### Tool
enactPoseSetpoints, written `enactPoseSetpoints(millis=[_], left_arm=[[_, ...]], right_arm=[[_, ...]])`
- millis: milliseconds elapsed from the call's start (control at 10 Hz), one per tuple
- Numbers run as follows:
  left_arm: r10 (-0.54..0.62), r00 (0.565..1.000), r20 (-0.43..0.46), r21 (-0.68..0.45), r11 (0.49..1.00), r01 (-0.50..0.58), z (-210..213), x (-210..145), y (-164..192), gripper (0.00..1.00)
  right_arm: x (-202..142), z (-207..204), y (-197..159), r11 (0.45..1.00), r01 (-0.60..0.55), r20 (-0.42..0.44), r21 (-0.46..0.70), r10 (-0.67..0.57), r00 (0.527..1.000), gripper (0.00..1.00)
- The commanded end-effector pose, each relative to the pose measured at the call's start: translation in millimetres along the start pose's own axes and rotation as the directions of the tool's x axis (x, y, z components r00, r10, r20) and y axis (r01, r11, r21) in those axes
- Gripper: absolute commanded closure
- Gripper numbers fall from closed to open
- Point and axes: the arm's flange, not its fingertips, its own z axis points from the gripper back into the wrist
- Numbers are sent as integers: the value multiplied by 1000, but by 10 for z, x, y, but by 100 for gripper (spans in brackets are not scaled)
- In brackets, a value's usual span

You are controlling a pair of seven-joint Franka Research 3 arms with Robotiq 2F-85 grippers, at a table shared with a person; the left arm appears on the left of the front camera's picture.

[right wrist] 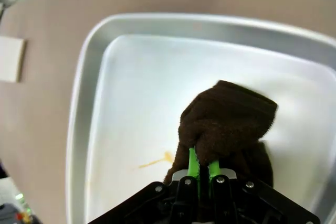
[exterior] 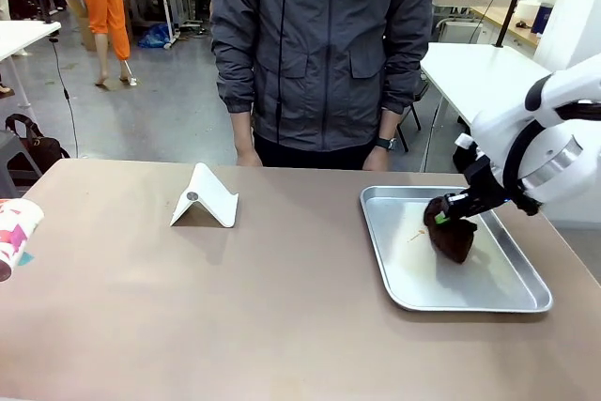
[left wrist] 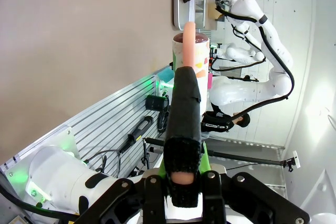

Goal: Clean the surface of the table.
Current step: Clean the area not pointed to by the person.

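Note:
The brownish table [exterior: 235,307] carries a silver tray [exterior: 470,305] at its right. My right gripper [exterior: 451,216] hangs low over the tray, shut on a dark brown cloth [exterior: 453,237] whose bunched end rests on the tray floor. From the right wrist, the cloth [right wrist: 226,124] bulges out above the closed green pads of that gripper [right wrist: 200,163]. A thin yellowish streak [right wrist: 155,161] marks the tray floor beside it. My left gripper [left wrist: 184,174] is shut on a long black-wrapped stick [left wrist: 186,103] with a peach tip, off the table's left end.
A white folded stand [exterior: 205,197] sits at the table's middle left. A colourful cylinder shows at the left edge, part of the same tool as the stick. A person in a grey jacket [exterior: 324,53] stands at the far edge, hands hanging near it.

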Motion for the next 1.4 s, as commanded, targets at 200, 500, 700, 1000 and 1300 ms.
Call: enactPoseSetpoints(millis=[200, 500, 700, 1000, 1300], left_arm=[[-7, 1000, -1, -17, 1000, 7, 15, -25, -41, 78], [-7, 1000, -1, -17, 1000, 7, 15, -25, -41, 78], [-7, 1000, -1, -17, 1000, 7, 15, -25, -41, 78], [-7, 1000, -1, -17, 1000, 7, 15, -25, -41, 78], [-7, 1000, -1, -17, 1000, 7, 15, -25, -41, 78]], right_arm=[[-166, -332, 350, 979, -71, -83, 192, 88, 993, 93], [-248, -363, 501, 949, -223, -160, 223, 262, 952, 93], [-226, -251, 397, 961, -236, -143, 144, 256, 956, 93], [-140, -149, 99, 993, -99, -49, -67, 96, 994, 93], [-118, -6, -159, 986, 103, -11, -133, -105, 994, 93]])
